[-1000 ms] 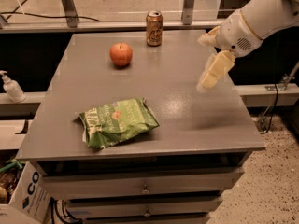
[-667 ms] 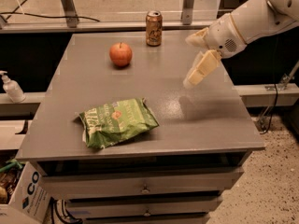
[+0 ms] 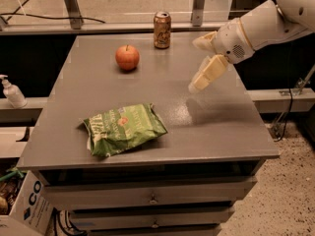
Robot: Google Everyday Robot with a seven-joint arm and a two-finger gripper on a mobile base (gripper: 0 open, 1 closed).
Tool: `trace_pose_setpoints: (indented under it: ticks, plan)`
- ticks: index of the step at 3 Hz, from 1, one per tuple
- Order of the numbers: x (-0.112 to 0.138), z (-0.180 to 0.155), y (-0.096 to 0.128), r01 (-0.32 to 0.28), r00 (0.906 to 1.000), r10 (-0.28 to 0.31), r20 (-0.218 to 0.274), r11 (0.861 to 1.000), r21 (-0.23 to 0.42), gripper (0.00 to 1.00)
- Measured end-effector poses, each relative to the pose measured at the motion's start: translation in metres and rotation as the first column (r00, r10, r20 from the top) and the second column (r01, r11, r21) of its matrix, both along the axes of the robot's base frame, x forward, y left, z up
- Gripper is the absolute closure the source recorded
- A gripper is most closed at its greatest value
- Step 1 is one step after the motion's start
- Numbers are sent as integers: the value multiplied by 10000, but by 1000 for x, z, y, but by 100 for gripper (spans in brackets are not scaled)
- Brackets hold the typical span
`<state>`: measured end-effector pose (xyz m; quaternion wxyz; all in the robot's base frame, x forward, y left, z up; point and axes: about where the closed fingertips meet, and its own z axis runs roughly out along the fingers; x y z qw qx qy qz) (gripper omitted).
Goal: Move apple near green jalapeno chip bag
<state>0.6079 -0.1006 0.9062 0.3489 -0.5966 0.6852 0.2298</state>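
Claw [image 3: 198, 65] spread wide, holding nothing, above the counter [image 3: 221, 127] by its right edge. Apple [image 3: 127, 57] near the far edge, drink can [image 3: 162, 29] behind it; green jalapeno chip bag [image 3: 124, 129] toward the front-left corner. Speckled floor [image 3: 290, 191] at right.

We take this for a robot lab or test workshop. A grey drawer cabinet [image 3: 147, 200] with a plain tabletop [image 3: 221, 132] stands on a speckled floor [image 3: 290, 195]. Metal frame posts [image 3: 71, 6] rise behind the cabinet and a cable [image 3: 289, 107] trails to its right. A pump bottle [image 3: 12, 92] and a cardboard box [image 3: 29, 205] sit to its left. The gripper [image 3: 195, 86] hangs above its right half.
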Motion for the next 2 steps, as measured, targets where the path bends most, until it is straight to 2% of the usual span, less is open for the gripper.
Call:
trace_pose_setpoints:
  ticks: [1,2]
  plan:
    - [19,-7,23,89,9990,-126,423,9961,878,0]
    - [45,-9,54,86,9967,-222,781,9854,1700,0]
